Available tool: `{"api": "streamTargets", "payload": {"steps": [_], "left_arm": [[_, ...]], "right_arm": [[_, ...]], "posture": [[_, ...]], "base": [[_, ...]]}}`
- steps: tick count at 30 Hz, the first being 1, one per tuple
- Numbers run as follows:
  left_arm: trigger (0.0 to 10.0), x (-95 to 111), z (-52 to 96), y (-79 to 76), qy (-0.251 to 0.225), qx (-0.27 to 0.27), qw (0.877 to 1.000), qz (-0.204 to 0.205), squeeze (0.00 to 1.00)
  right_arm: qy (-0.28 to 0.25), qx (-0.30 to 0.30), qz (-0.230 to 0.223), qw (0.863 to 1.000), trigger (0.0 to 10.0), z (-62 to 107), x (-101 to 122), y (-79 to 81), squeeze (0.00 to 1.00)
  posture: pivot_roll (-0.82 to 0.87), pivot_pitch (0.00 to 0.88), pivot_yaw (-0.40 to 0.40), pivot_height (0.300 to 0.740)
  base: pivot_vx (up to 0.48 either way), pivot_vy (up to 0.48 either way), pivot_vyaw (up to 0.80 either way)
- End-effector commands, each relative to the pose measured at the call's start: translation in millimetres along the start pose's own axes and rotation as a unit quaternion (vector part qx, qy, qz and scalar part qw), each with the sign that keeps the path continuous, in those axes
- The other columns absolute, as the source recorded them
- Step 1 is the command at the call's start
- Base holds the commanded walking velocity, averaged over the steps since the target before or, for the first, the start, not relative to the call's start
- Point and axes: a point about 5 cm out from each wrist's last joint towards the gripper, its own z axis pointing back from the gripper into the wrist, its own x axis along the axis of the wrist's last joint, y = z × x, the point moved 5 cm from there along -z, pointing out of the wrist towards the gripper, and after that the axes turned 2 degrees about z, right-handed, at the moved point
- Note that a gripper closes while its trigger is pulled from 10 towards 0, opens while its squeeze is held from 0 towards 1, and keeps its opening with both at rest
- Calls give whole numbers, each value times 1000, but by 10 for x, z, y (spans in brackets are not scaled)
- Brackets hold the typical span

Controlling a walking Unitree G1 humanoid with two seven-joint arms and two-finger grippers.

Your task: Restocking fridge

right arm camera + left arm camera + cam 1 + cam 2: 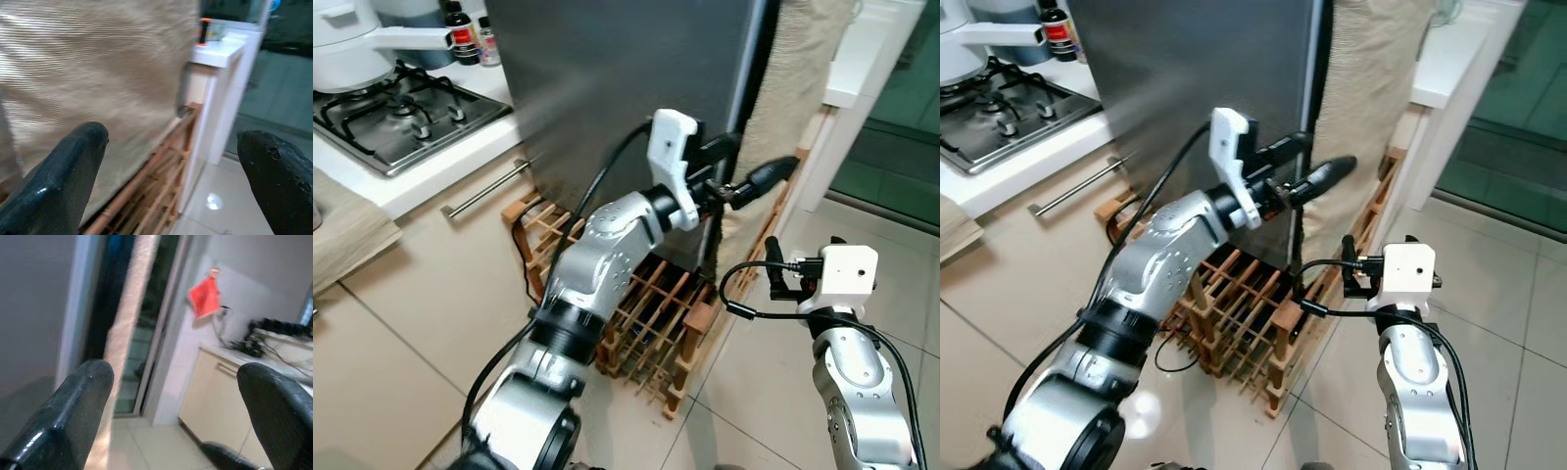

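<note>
Fridge first: the tall dark grey metal fridge (626, 88) stands shut between the white worktop (450, 147) with its steel gas hob (396, 113) and a beige woven curtain (798, 88), so the task is, I judge, at its very start, because the door must open before anything goes in. No food to restock can be seen. Below the fridge, on the pale tiled floor (744, 392), sits a low wooden lattice rack (646, 323), which keeps the robot a little away from the door.

The left gripper (759, 166) is raised to the right edge of the fridge door, its fingers (73, 411) spread apart and grasping nothing; probably it reaches there to hook the door edge. The right gripper (771, 266) hangs lower, near the rack and beside the curtain, its fingers (63, 176) also released and empty, waiting for its turn.
</note>
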Motion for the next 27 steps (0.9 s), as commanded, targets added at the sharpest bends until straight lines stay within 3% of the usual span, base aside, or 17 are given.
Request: {"api": "streamTargets", "payload": {"steps": [1,4,7,12,14,21,22,23,27], "left_arm": [[10000,154,285,304,-19,68,997,-10,0],[10000,137,670,691,-15,171,985,-35,0],[10000,58,908,911,-5,250,968,-36,0],[10000,-64,1011,930,22,292,954,-59,0],[10000,-121,1031,887,40,295,950,-89,0],[10000,33,1165,913,24,311,941,-132,0],[10000,73,1166,905,14,307,943,-125,204],[10000,84,1156,894,10,304,945,-122,1000],[10000,75,1105,881,11,309,943,-121,1000]], "right_arm": [[-16,-19,17,1000,10000,15,88,-85,800],[-14,-24,13,1000,10000,8,75,-115,800],[-10,-20,14,1000,10000,-17,49,-114,804],[-11,-18,13,1000,10000,-61,55,-105,804],[-12,-20,5,1000,10000,-94,60,-96,812],[-15,-30,1,999,10000,-48,42,-156,835],[-11,-28,-2,1000,10000,-31,9,-149,835],[-8,-24,-3,1000,10000,-27,-6,-131,820],[-12,-25,-2,1000,10000,-43,5,-95,761]], "posture": [[-265,0,98,740],[-239,0,85,740],[-227,0,77,740],[-207,0,63,740],[-204,0,62,740],[-203,0,61,740],[-203,0,61,740],[-203,0,61,740],[-213,0,66,740]], "base": [[0,0,0],[0,0,-710],[0,0,-677],[0,0,-674],[0,0,-675],[0,-127,-690],[0,-442,-700],[274,-390,-681],[142,-191,-314]]}}
